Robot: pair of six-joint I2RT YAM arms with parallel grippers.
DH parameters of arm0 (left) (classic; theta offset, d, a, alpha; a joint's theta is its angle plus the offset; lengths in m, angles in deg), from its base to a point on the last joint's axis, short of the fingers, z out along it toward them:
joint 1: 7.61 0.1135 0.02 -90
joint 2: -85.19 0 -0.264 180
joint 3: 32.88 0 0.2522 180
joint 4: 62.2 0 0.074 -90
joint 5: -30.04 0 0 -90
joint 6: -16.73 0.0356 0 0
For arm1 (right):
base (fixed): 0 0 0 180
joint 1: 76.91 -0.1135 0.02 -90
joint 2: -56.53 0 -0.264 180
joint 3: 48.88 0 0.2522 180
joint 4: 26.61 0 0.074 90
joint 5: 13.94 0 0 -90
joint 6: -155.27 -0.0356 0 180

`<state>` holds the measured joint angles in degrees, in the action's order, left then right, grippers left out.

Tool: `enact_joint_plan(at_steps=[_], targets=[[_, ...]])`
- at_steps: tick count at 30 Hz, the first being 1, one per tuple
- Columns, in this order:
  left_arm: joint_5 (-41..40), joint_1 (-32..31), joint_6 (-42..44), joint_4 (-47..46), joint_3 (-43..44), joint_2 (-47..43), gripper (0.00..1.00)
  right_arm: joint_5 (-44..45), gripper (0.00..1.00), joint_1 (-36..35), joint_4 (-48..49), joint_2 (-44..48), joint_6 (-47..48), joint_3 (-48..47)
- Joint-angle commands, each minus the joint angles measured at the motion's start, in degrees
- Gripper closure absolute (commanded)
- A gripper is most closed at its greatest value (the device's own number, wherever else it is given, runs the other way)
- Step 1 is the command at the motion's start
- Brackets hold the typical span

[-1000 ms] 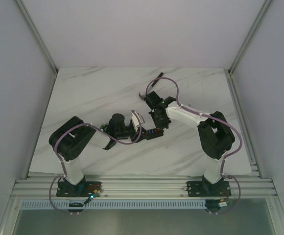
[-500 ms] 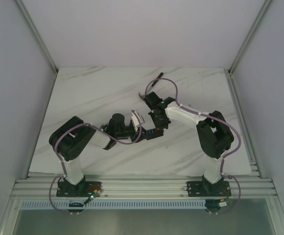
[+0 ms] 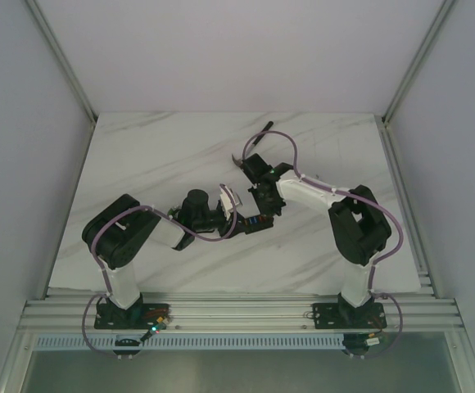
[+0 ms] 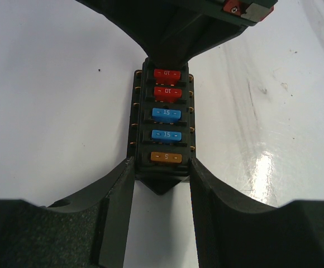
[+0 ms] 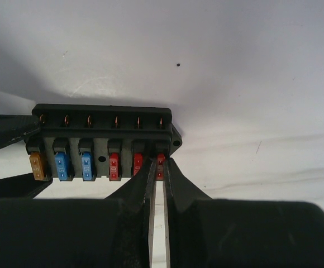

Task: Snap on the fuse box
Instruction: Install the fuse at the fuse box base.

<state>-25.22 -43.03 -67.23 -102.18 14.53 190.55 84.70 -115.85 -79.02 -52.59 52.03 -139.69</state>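
black plastic, six slots in one row: the fuse box (image 4: 165, 125) lies flat on the white marbled table (image 4: 50, 111), mid-table between the two arms. its long axis runs from the left gripper (image 4: 162, 187) straight away toward the right gripper (image 5: 157, 174).

left gripper: clamped across the box's near short end, one finger on each long side.

right gripper: over the far end, jaws almost closed, pinching the red fuse (image 5: 160, 159) at the last slot.

seated fuses, counted from the left gripper's end: one amber, two blue, three red. brass terminals line both long sides.

the right arm is nearer that slot. the press likely goes straight down into the box face, with the left arm bracing.
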Motion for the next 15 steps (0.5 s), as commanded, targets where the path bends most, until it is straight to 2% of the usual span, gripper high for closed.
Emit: enact_joint_plan(at_steps=[1,4,8,11,15], targets=[[0.26,0.52,0.73,4.52,0.09,1.98,0.64,-2.83,0.96,0.53,3.23,-8.63,0.03,7.18],[0.35,0.53,0.81,4.64,0.18,2.04,0.64,-3.74,0.82,0.42,2.25,-1.46,-0.04,5.23],[0.59,0.48,1.17,5.84,0.65,2.13,0.63,-3.11,0.7,0.41,1.15,4.95,-0.74,1.97],[0.85,0.53,1.23,5.92,0.76,2.21,0.63,-3.05,0.67,0.49,0.96,7.72,-1.07,0.42],[0.95,0.53,1.25,5.92,0.87,2.48,0.63,-2.4,0.68,0.68,0.94,7.22,-1.22,0.04]])
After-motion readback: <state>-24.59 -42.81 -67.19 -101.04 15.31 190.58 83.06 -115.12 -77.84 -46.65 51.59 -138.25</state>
